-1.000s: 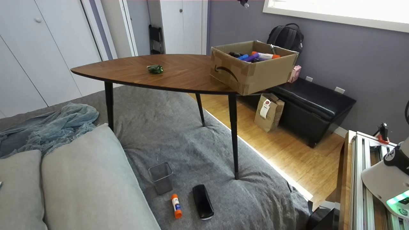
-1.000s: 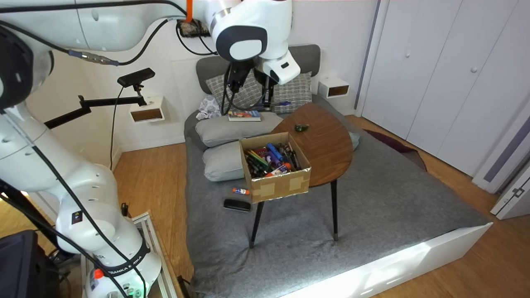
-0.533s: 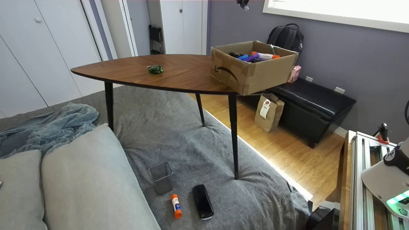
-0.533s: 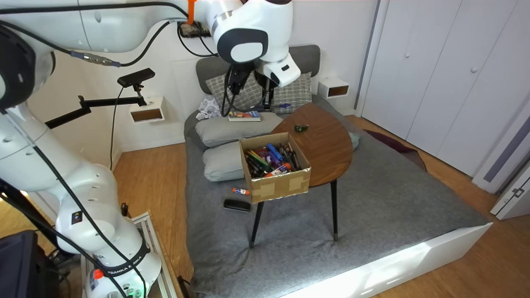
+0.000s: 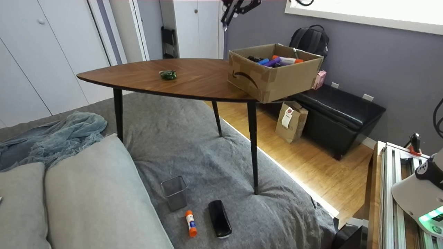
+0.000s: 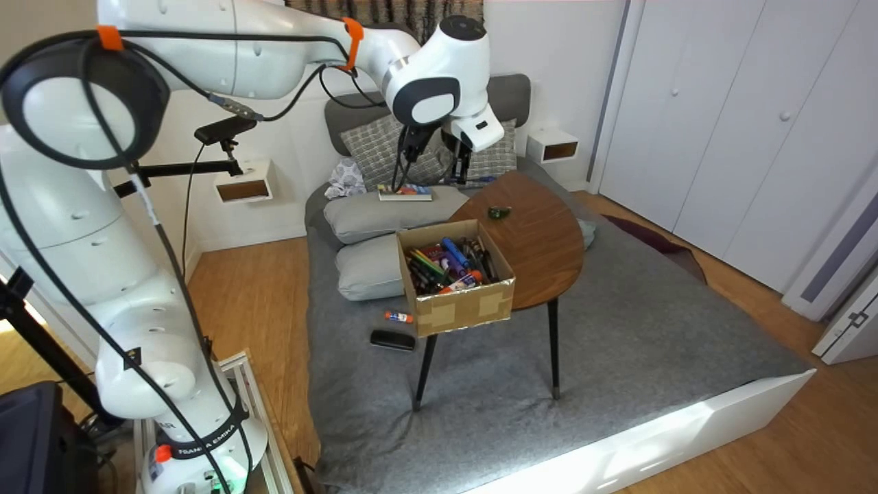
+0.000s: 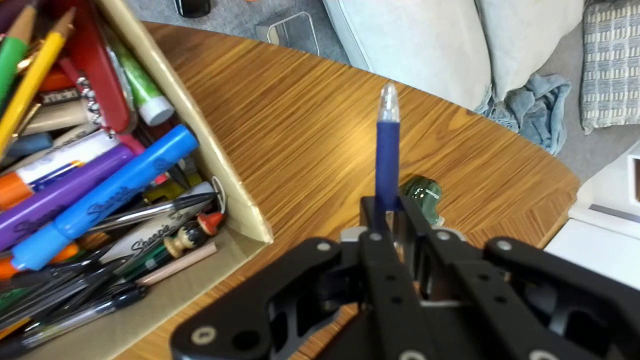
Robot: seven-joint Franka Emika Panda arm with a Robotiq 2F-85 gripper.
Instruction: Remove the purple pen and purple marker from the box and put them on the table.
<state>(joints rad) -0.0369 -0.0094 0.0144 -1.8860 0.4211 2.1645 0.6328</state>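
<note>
1. Centrally in the wrist view, the purple pen point(image 7: 387, 160) is held by its barrel, the jaws drawn narrow against it; its rear end is hidden between them.
2. Orientation: the pen's long axis runs nearly vertical in that view, in line with the jaws, its clear tapered end point(image 7: 388, 107) pointing away from them.
3. Position: the pen is raised, apart from the counter point(image 5: 200, 83), and shows in the wrist view against bare wood beside the cardboard box point(image 5: 290, 83).
4. The box rests on the counter, part of its base overhanging the edge.
5. Inside it, the purple marker point(image 7: 60, 196) slants from lower left to upper right, almost parallel to the blue marker point(image 7: 107, 195) just beside it.
6. A green object point(image 5: 168, 75) sits on the counter, well apart from the box.
</note>
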